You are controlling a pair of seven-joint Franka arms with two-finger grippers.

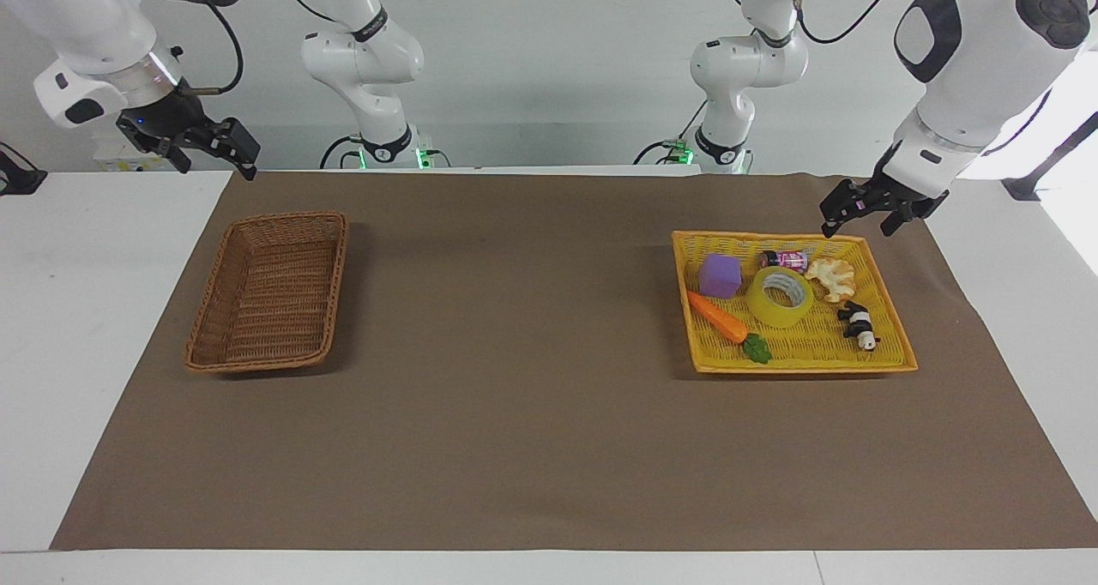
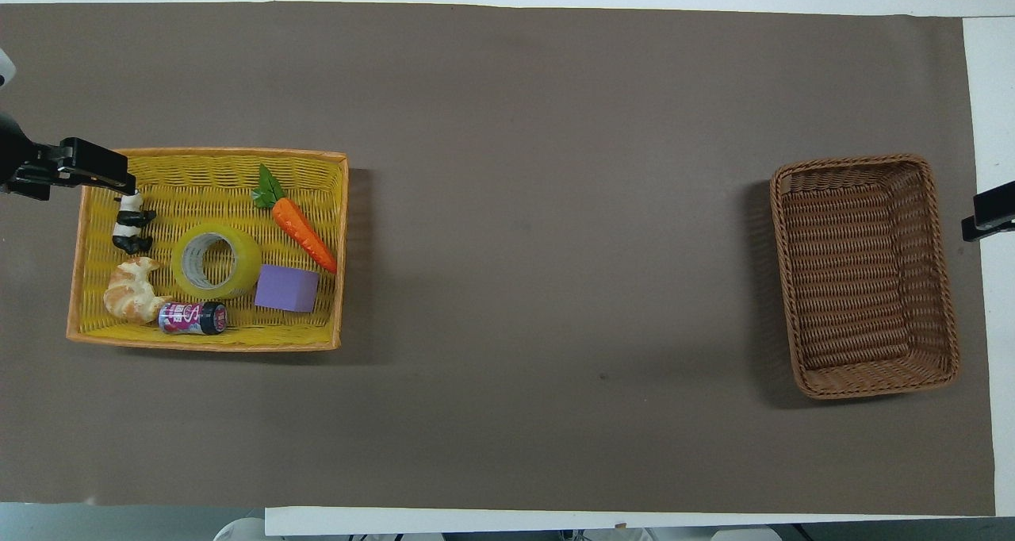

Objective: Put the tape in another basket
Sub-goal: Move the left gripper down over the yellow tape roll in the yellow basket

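The tape [image 1: 780, 297] sat flat in the yellow basket [image 1: 883, 289] at the right of the facing frame, its hole facing up, boxed in by a purple block [image 1: 719, 275], a toy carrot [image 1: 717, 317], a croissant [image 1: 832, 278], a small can [image 1: 783, 260] and a little panda figure [image 1: 859, 323]. The left claw [image 1: 868, 216] hung at the upper right of that frame, above the basket's corner by the panda, fingers spread and holding nothing. The right claw [image 1: 206, 152] waited at the upper left, up over the table's edge near the brown basket [image 1: 273, 292], likewise spread wide with nothing in it. That brown basket lay empty at the left of the frame, well apart from the yellow one. So nothing had been picked yet, and the job in hand looked to be the reach for the panda. To pick the tape well, the left claw would likely need to drop straight down with one finger inside the core and one outside the wall, on the side away from the block and the croissant, since both crowded the roll closely. A slanted approach risked nudging the can or the block; a clean vertical pinch on the wall seemed the safer bet, followed by a high lift to clear the rim.
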